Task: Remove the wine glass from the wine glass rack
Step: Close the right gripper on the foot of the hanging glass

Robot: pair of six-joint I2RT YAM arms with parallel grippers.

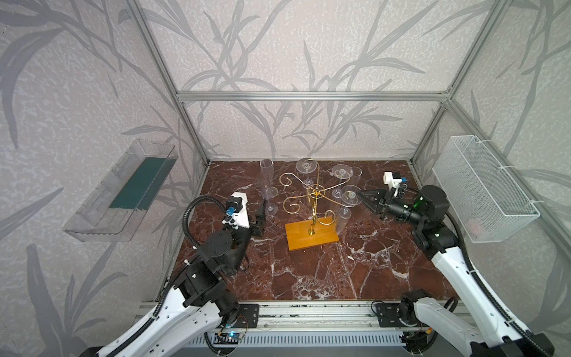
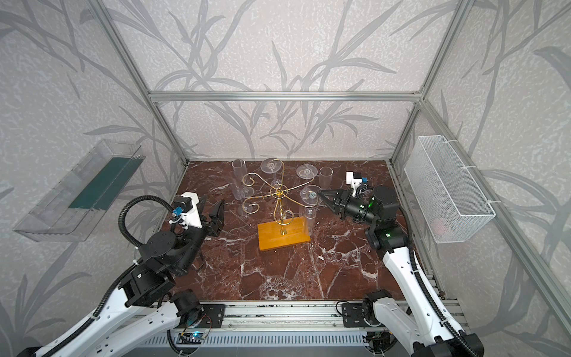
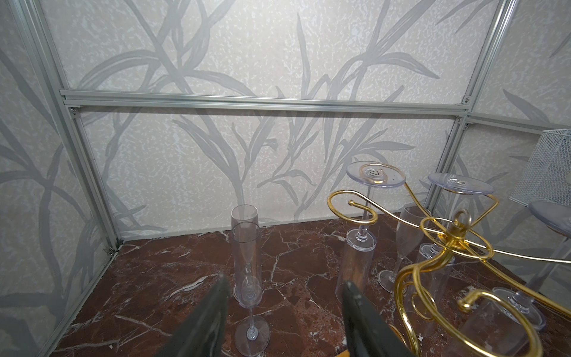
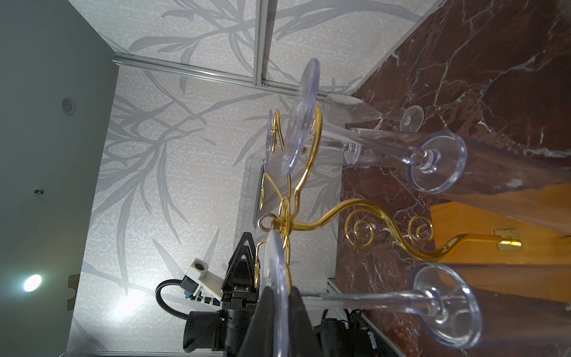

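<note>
The wine glass rack [image 1: 315, 194] is a gold wire stand on an orange-yellow wooden base [image 1: 310, 236] in the middle of the marble table; it also shows in another top view [image 2: 278, 193]. A clear wine glass [image 1: 350, 195] hangs upside down from its right arm, foot uppermost. My right gripper [image 4: 280, 292] is shut on the rim of that foot disc [image 4: 275, 262], reaching in from the right [image 1: 360, 195]. My left gripper [image 3: 285, 281] stands open and empty to the left of the rack [image 2: 211, 207]. Two more glasses [image 1: 306, 167] [image 1: 341, 171] hang on the far arms.
Two clear flutes [image 1: 267, 185] stand upright on the table just beyond the left gripper, and another [image 1: 357, 174] at the back right. A white wire basket [image 1: 485, 188] hangs on the right wall, a clear plastic bin [image 1: 120, 191] on the left wall.
</note>
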